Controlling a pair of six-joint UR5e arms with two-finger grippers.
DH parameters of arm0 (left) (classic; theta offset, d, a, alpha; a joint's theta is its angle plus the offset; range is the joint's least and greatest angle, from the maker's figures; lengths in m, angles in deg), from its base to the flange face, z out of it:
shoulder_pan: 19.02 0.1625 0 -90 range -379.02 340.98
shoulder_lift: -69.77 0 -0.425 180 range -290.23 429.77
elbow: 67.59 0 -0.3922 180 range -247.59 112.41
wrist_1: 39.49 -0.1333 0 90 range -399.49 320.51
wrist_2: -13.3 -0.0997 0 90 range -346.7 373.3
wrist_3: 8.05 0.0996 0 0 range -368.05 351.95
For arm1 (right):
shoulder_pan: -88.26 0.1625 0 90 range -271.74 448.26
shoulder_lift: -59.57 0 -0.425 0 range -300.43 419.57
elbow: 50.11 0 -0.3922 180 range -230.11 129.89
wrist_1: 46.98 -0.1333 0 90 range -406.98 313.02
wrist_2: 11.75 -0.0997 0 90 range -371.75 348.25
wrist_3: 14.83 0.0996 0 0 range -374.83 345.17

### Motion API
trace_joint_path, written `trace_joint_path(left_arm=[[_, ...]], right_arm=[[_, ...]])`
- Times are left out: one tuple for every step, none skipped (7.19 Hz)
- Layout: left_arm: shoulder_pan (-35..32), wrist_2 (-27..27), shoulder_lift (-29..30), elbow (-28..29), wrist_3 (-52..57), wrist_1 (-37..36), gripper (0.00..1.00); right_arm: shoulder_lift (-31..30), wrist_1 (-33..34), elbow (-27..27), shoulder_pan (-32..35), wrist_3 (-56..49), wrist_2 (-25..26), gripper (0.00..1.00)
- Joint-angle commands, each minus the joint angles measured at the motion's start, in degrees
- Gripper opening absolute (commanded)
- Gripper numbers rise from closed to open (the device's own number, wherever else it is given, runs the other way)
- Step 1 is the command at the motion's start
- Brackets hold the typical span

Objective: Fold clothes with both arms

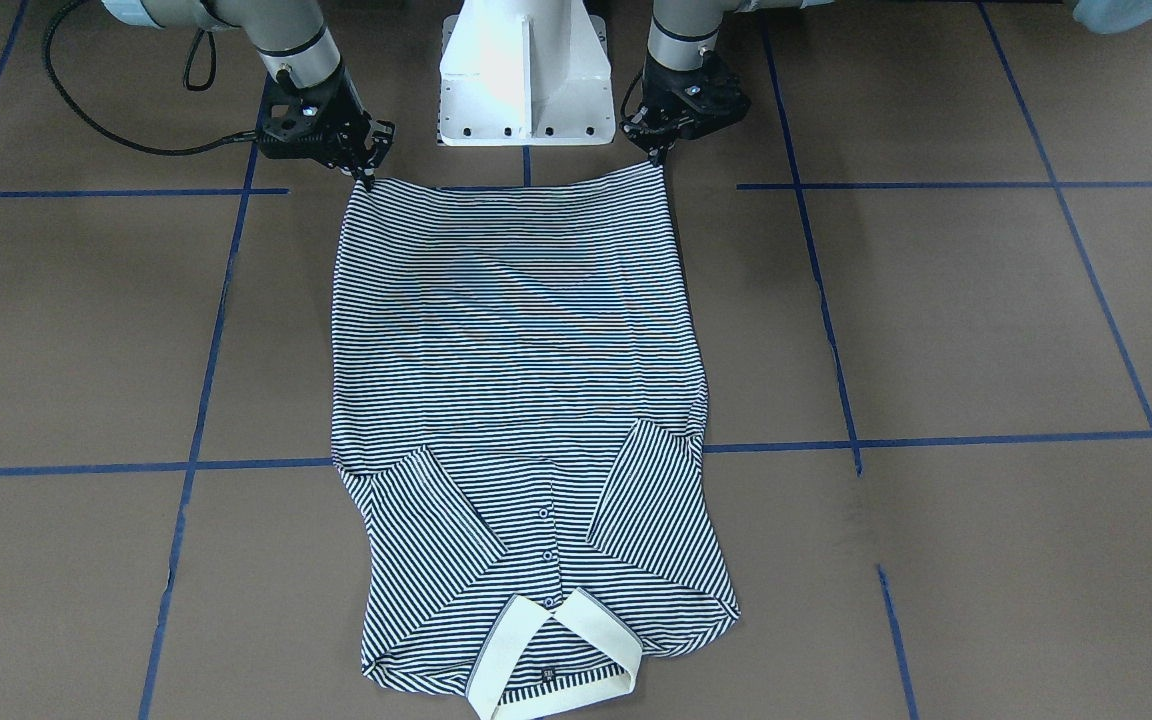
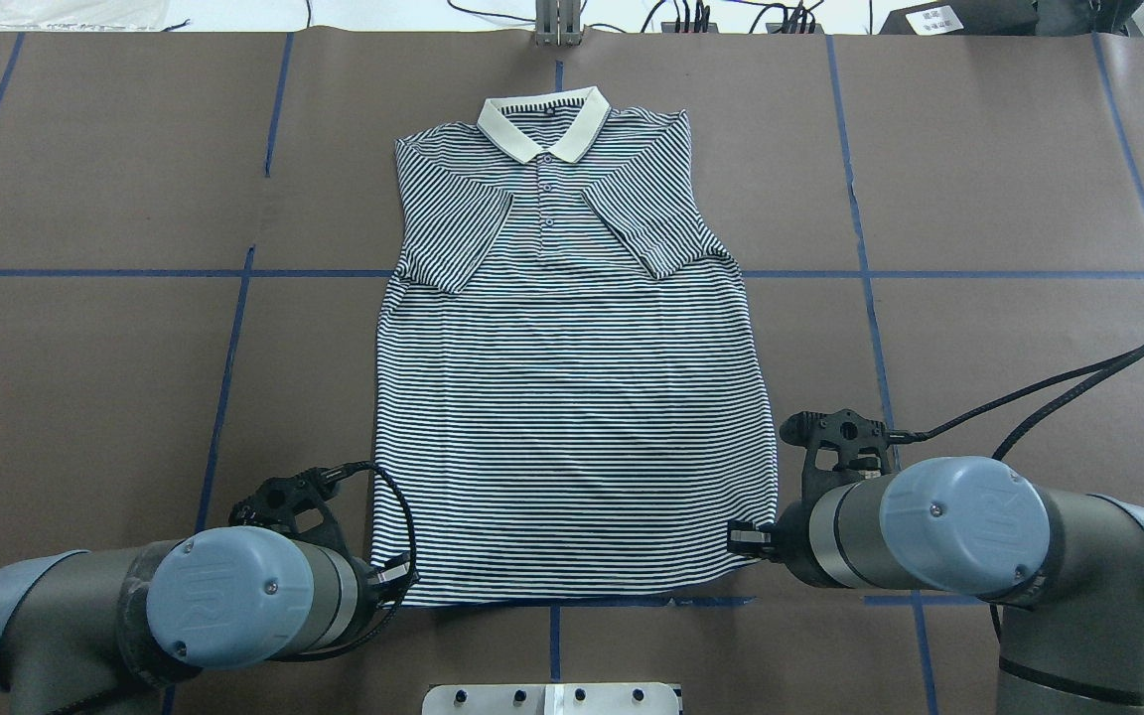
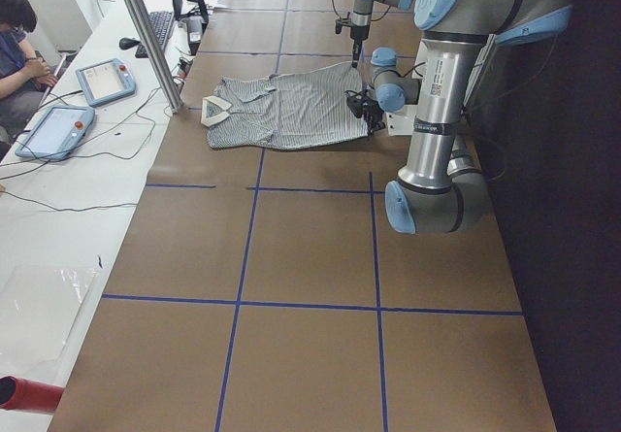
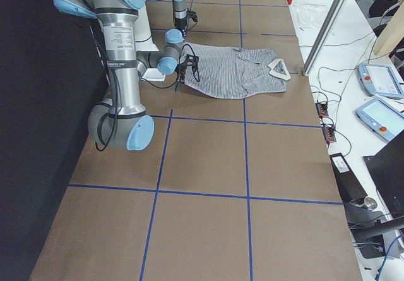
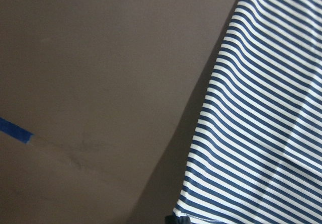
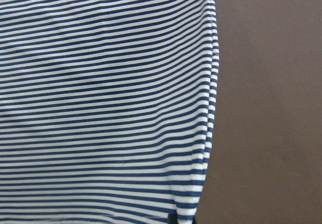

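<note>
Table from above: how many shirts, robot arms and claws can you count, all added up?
Striped polo shirt: 1
Robot arms: 2 (left arm, right arm)
Claws: 2 (left claw, right claw)
Total: 5

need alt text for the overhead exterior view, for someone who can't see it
A navy-and-white striped polo shirt lies flat, front up, on the brown blue-taped table, cream collar at the far end and both short sleeves folded in over the chest. The black two-finger left gripper and right gripper each pinch a corner of the near hem.
</note>
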Motion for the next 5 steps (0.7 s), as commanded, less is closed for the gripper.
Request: trace_joint_path(left_arm=[[3.0, 0.0, -0.1, -6.3, 0.0, -5.0, 0.00], [5.8, 0.1, -0.1, -12.8, 0.1, -11.1, 0.00], [7.9, 0.1, -0.1, -17.0, 0.1, -16.3, 0.00], [8.0, 0.2, -0.2, -17.3, 0.4, -16.7, 0.00], [7.4, 0.2, 0.0, -16.4, 2.0, -16.7, 0.00]], right_arm=[[-4.9, 0.2, 7.7, 0.1, 1.1, -8.3, 0.00], [-6.4, 0.2, 9.9, -0.2, 1.3, -11.4, 0.00], [-7.4, 0.2, 10.6, -0.3, 1.3, -11.8, 0.00], [-7.5, 0.1, 10.5, -0.4, 1.2, -11.8, 0.00], [-6.9, 0.1, 9.5, -0.4, 0.9, -11.2, 0.00]])
